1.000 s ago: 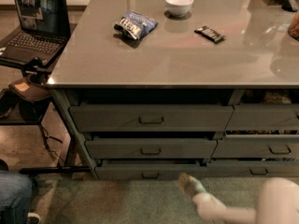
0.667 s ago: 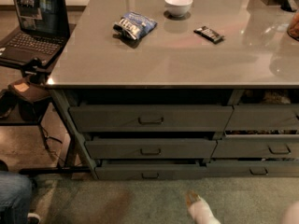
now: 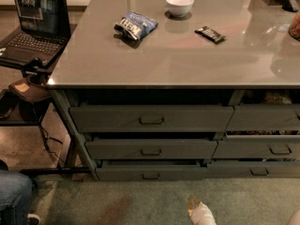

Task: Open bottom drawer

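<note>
The bottom drawer [image 3: 151, 172] is the thin dark grey front lowest in the left stack, with a small rectangular pull handle [image 3: 151, 176] at its centre. It stands out slightly from the frame, and a dark gap shows above its front. My gripper [image 3: 194, 204] pokes up from the lower edge of the camera view over the green carpet. It sits below and to the right of the handle and touches nothing. Most of the arm is out of view.
Two taller drawers [image 3: 151, 118] sit above it, and a neighbouring stack [image 3: 262, 149] is to the right. On the countertop [image 3: 187, 55] lie a chip bag [image 3: 135, 25], a white bowl [image 3: 179, 4] and a candy bar [image 3: 210, 33]. A laptop [image 3: 33, 25] stands on a side stand at left; a person's knee [image 3: 13, 198] is at the lower left.
My gripper and arm have drawn back away from the drawers; far less of the arm shows now. The drawers have not moved.
</note>
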You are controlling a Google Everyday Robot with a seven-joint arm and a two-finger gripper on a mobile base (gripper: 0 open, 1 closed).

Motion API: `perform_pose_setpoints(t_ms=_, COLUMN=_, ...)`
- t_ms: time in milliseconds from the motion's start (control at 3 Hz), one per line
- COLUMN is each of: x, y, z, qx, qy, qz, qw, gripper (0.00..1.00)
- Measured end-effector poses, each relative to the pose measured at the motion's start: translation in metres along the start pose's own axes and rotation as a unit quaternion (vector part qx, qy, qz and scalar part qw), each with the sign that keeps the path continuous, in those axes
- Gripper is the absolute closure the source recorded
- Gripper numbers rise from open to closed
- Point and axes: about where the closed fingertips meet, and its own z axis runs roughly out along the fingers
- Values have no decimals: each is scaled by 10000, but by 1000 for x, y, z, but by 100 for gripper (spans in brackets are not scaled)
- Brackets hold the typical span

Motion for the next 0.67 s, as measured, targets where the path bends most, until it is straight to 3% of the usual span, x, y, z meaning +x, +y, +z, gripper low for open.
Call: perform_pose_setpoints(t_ms=667, x=-2, y=0, z=10, qx=-58, qy=-15, qz=-4, qw=10000, gripper=12)
